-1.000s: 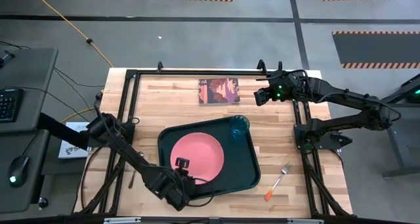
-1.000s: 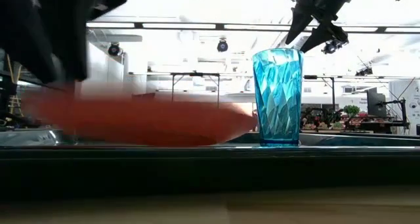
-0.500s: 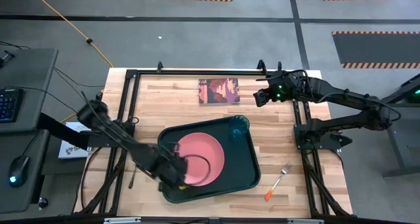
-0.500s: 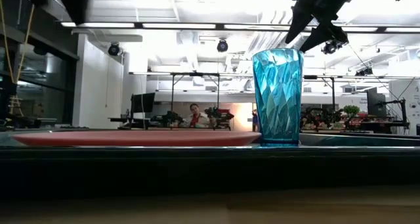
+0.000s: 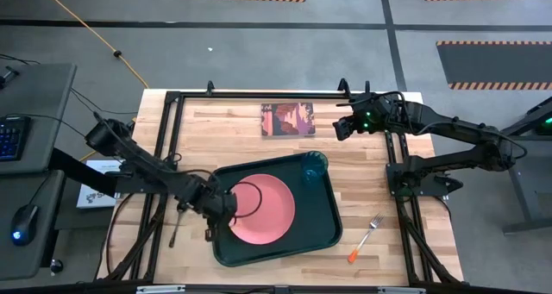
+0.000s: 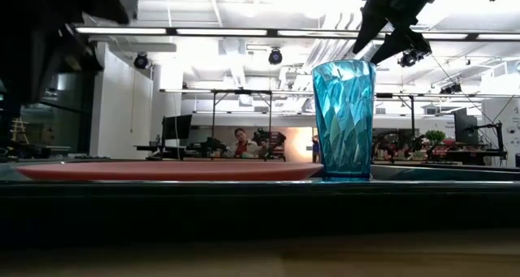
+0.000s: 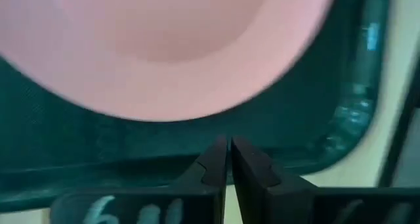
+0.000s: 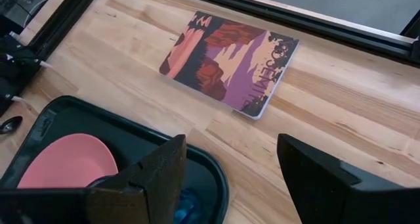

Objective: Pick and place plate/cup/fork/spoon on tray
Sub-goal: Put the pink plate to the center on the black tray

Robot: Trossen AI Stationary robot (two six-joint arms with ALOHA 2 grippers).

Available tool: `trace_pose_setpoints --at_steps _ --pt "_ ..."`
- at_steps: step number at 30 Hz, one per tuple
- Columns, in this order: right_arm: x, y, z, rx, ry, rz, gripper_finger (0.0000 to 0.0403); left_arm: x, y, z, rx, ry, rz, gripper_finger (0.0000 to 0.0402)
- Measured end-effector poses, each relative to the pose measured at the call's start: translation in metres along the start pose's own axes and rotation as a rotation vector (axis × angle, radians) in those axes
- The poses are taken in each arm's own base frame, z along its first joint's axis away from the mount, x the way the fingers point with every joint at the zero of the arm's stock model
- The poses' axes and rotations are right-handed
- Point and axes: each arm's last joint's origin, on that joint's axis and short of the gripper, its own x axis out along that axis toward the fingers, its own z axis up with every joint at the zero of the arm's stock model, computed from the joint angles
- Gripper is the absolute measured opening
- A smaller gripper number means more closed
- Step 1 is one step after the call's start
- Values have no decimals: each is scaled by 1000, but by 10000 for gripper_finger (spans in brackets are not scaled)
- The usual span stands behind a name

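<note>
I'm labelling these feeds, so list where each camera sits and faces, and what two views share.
High: overhead, straight down on the tray; both arms show.
Low: table height, level past the plate and cup; the right gripper hangs above.
Left wrist: over the tray's rim; shut left gripper shows.
Right wrist: toward the picture card; open fingers show.
All four share the plate.

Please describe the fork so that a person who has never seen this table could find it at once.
Start from the dark green tray in the middle of the wooden table. The fork lies on the bare wood beside the tray's near right corner, outside it. Its orange-red handle sets it apart from the all-metal spoon, which lies left of the tray.
</note>
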Motion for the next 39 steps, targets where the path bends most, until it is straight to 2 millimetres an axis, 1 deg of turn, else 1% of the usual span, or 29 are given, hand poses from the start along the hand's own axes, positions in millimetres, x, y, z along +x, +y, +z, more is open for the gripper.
trace_pose_setpoints --at_steps 4,12,14,18,23,28,32,39 --pt "0 0 0 0 -3 1 232 9 18 -2 -60 55 63 2" --pt "0 0 1 2 -33 -25 232 11 35 6 -76 53 84 0" --pt "0 0 2 2 -36 -29 232 11 40 7 -83 68 99 0" --pt "0 0 2 2 -37 -29 232 19 48 7 -87 131 148 0" --pt "0 0 2 3 -42 -24 232 39 51 10 -25 218 141 0" --pt "0 1 3 6 -52 -17 232 55 53 13 -18 265 136 0" --pt "0 1 4 8 -58 -12 232 58 51 17 -28 227 107 0" --pt "0 2 5 13 -72 0 232 50 45 27 -34 163 73 0"
